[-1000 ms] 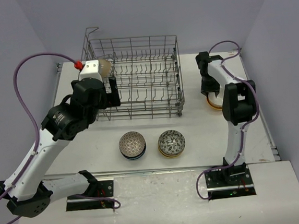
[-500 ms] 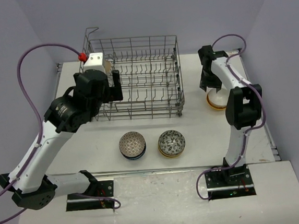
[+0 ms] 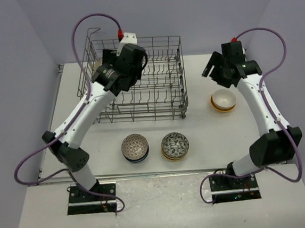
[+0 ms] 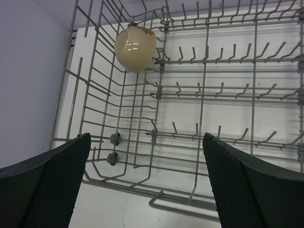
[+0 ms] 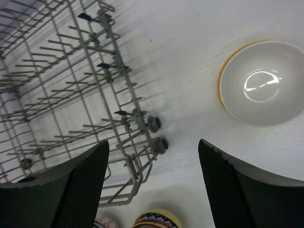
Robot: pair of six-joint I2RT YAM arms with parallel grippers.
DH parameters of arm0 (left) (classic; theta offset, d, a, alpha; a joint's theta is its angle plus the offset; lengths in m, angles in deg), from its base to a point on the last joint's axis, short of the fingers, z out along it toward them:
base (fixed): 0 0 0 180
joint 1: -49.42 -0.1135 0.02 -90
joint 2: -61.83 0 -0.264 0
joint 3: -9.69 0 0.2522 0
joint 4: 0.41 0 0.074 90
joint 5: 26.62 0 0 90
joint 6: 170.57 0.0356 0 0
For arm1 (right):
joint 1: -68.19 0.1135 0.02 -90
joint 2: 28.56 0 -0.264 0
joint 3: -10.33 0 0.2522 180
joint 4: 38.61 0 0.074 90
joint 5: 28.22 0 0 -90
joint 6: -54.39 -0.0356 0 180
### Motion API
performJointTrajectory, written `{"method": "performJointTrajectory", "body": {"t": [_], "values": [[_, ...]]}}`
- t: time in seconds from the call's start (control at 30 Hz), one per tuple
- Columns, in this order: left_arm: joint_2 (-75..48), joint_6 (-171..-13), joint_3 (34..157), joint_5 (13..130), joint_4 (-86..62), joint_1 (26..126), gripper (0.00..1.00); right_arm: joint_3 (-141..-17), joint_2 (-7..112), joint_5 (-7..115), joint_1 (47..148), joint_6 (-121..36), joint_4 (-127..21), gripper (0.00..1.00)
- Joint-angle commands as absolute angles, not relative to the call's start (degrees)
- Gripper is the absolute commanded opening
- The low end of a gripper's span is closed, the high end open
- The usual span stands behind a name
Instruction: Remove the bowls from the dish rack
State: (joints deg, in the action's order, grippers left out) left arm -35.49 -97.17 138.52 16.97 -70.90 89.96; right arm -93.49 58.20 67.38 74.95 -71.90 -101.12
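The grey wire dish rack (image 3: 156,95) stands at the back of the table. In the left wrist view one plain beige bowl (image 4: 135,47) leans on its side in the rack's (image 4: 204,142) far left corner; my arm hides it from above. My left gripper (image 3: 109,78) hangs high over the rack, open (image 4: 145,185) and holding nothing. A white bowl with an orange rim (image 3: 223,100) sits upright on the table right of the rack. My right gripper (image 3: 215,70) hovers above and left of that bowl (image 5: 261,80), open (image 5: 154,185) and empty.
Two stacks of patterned bowls (image 3: 134,147) (image 3: 175,145) sit on the table in front of the rack. The rack's corner wheels (image 5: 156,133) lie below the right gripper, and the top of a patterned stack (image 5: 156,219) shows at the frame's bottom edge.
The left arm has swung toward the back of the rack and slightly right, staying high above it. The right gripper has opened wider and lifted away from the orange-rimmed bowl.
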Motion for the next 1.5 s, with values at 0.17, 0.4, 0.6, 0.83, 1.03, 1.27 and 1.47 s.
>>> {"method": "performJointTrajectory", "body": {"t": [0.17, 0.4, 0.6, 0.83, 1.03, 1.27, 1.47], "values": [[-52.85, -89.46, 151.93, 11.97, -62.43, 81.6, 1.0, -76.83, 45.27, 50.62, 78.11, -80.6, -89.55, 0.77], [-64.73, -88.22, 159.09, 16.36, -53.58, 76.5, 1.0, -70.41, 39.82, 46.84, 79.35, -79.73, -87.7, 0.77], [-72.2, -90.24, 163.01, 17.94, -49.51, 74.13, 1.0, -68.57, 36.92, 45.08, 79.35, -77.62, -87.26, 0.78], [-75.1, -90.5, 160.12, 19.0, -43.96, 69.91, 1.0, -63.99, 30.77, 42.62, 79.35, -76.74, -83.92, 0.78], [-74.67, -88.31, 155.82, 18.82, -39.57, 65.95, 1.0, -62.75, 28.74, 41.57, 79.35, -73.58, -84.62, 0.79], [-75.1, -85.32, 152.21, 21.98, -37.19, 64.54, 1.0, -61.97, 29.18, 38.31, 79.35, -71.2, -84.19, 0.79], [-75.54, -84.35, 152.56, 24.44, -35.53, 66.3, 1.0, -59.68, 29.79, 35.5, 79.35, -69.27, -83.66, 0.79]]}}
